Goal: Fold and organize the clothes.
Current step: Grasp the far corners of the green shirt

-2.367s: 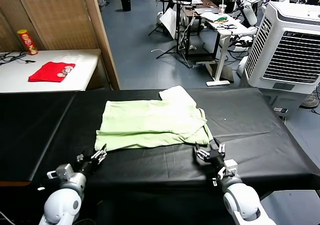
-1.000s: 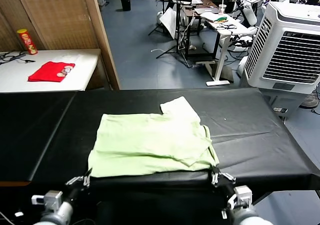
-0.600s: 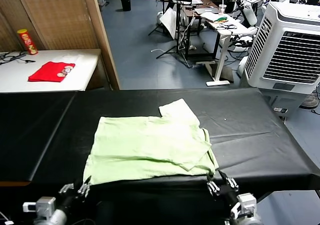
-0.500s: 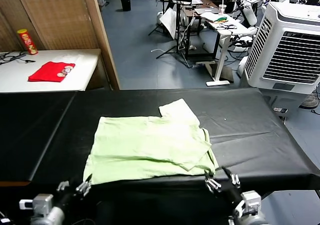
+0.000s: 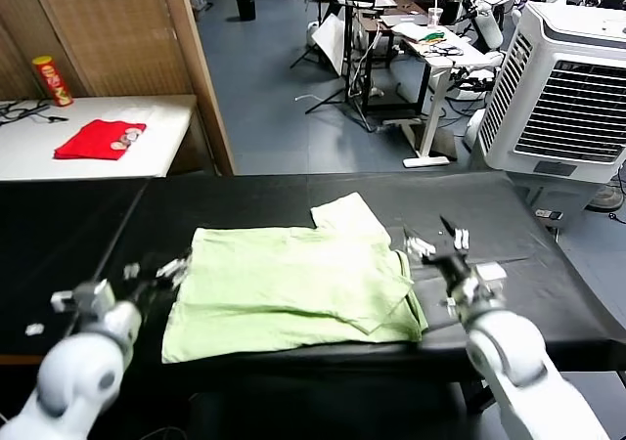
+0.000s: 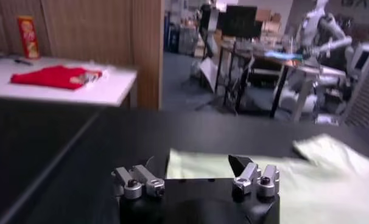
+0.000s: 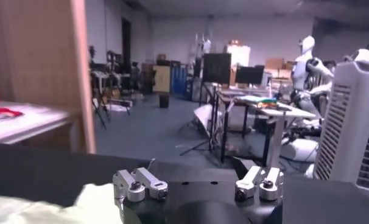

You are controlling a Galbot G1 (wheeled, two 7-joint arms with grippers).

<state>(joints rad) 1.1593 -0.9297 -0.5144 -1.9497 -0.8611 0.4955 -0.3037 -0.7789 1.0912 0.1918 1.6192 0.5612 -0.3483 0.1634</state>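
Observation:
The clothes (image 5: 293, 288), a pale green T-shirt, lie folded flat on the black table (image 5: 518, 298), with one sleeve sticking out at the far side. Nothing holds the shirt. My left gripper (image 5: 155, 268) hovers open just off the shirt's left edge. My right gripper (image 5: 438, 240) hangs open beside the right edge, near the sleeve. In the left wrist view the open left gripper (image 6: 193, 176) is empty, with the shirt (image 6: 312, 182) lying beyond it. In the right wrist view the right gripper (image 7: 196, 181) is empty too, and a corner of the shirt (image 7: 44, 210) shows.
A small red folded garment (image 5: 98, 139) and a red can (image 5: 52, 80) sit on a white side table (image 5: 171, 156) at the back left. A large white air cooler (image 5: 572, 88) stands at the back right. A wooden panel rises behind the table.
Both grippers were open by the shirt's near corners at the table's front edge. They then rose and moved back to either side of the shirt. The near hem settled flat.

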